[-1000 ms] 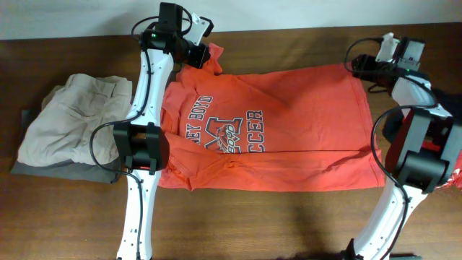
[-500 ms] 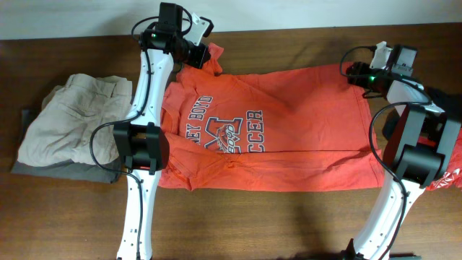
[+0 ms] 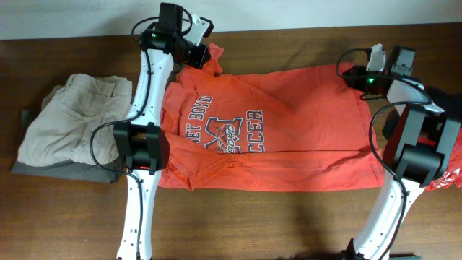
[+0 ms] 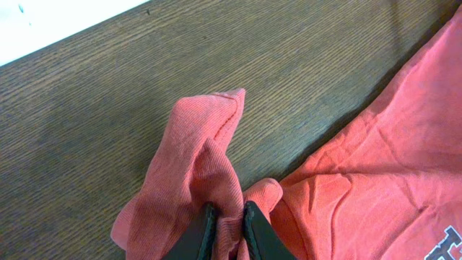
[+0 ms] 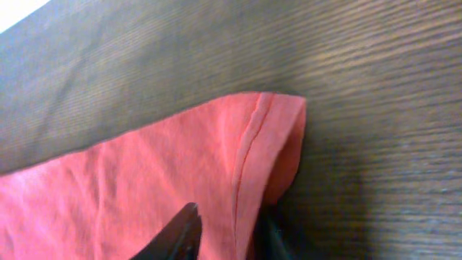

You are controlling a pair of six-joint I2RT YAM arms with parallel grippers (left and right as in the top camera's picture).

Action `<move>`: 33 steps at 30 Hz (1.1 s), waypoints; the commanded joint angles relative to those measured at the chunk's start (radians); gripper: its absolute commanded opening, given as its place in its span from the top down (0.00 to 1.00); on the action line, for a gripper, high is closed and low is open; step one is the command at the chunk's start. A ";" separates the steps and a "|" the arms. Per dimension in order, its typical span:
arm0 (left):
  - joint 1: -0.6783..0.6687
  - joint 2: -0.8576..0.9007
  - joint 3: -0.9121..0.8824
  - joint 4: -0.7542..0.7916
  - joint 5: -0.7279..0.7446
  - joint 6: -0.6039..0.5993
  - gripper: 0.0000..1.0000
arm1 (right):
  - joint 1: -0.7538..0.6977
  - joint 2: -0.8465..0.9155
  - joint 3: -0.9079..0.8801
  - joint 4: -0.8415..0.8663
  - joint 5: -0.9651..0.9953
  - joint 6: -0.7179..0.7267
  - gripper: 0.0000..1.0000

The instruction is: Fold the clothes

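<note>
Orange-red T-shirt point(image 3: 303, 123) lies flat across the table point(image 3: 289, 224) w/ both far corners in reach, so the step now, I reckon, is a matched lift: raise both sides together, keep the far edge taut, carry it to the near hem so the fold lands square. At far-left the left gripper point(image 4: 225, 217), arm stretched long over the shirt's left side, has fingers pinched tight on a bunched sleeve. At far-right the right gripper point(image 5: 225, 230), arm reaching up past the right edge, sits w/ fingers narrow astride the hem corner; can't tell if they bite yet.
</note>
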 commanded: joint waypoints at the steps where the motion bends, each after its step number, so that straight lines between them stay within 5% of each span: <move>1: -0.005 -0.033 0.027 -0.006 0.011 0.015 0.86 | -0.004 0.010 0.039 -0.024 -0.028 0.005 0.80; 9: -0.002 -0.052 0.027 -0.021 0.011 0.015 0.86 | -0.004 -0.085 0.145 -0.237 -0.008 -0.051 0.96; 33: -0.002 -0.154 0.027 -0.523 0.006 0.015 0.82 | 0.000 -0.266 0.174 -0.806 0.132 -0.053 0.96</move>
